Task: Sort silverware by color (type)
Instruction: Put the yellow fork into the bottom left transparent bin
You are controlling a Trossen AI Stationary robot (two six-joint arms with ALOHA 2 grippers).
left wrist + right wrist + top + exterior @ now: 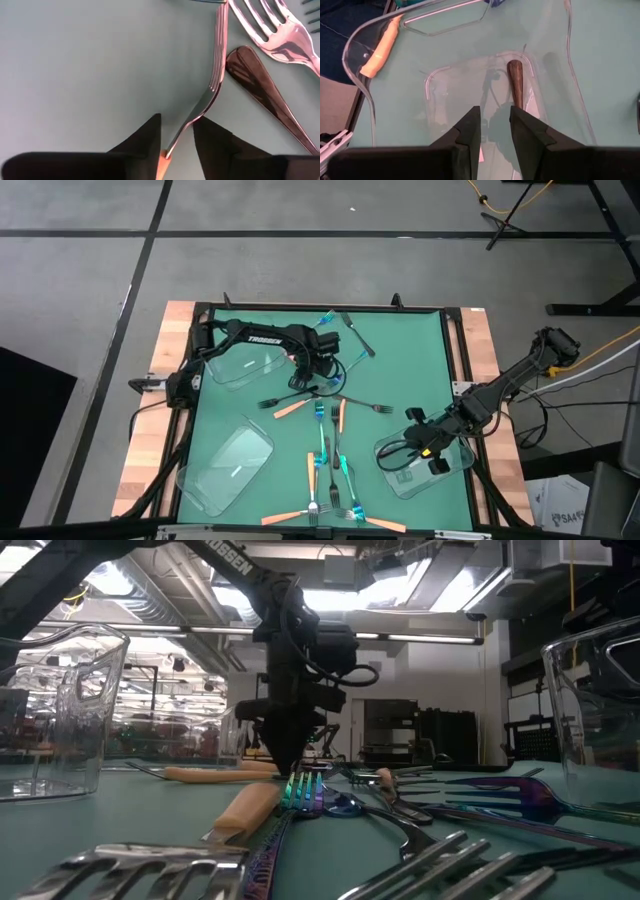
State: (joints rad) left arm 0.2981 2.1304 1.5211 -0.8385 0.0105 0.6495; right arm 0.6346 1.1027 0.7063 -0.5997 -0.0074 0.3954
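Several slim forks with orange [292, 408], teal [322, 435] or dark [358, 338] handles lie scattered on the green mat. My left gripper [177, 132] stands over the middle of the table [318, 380] and points straight down. It is open by a narrow gap, one finger on each side of an orange-handled fork [216, 75] that lies on its edge on the mat. My right gripper [495, 120] hangs slightly open over the clear tray [455, 472] at the right, nothing between its fingers. A dark fork handle [516, 82] lies in that tray. My left gripper comes from above, its fingers across the fork's neck [186, 127], where the silver meets the orange handle. A strip of mat shows between one finger [147, 137] and the neck. Whether the other finger touches it I cannot tell.
Two more clear trays stand at the left, one far [245, 365] and one near [228, 465]. Right beside my left gripper lie another silver fork [280, 30] and a shiny dark handle [260, 85]. More forks crowd the near middle [335, 505].
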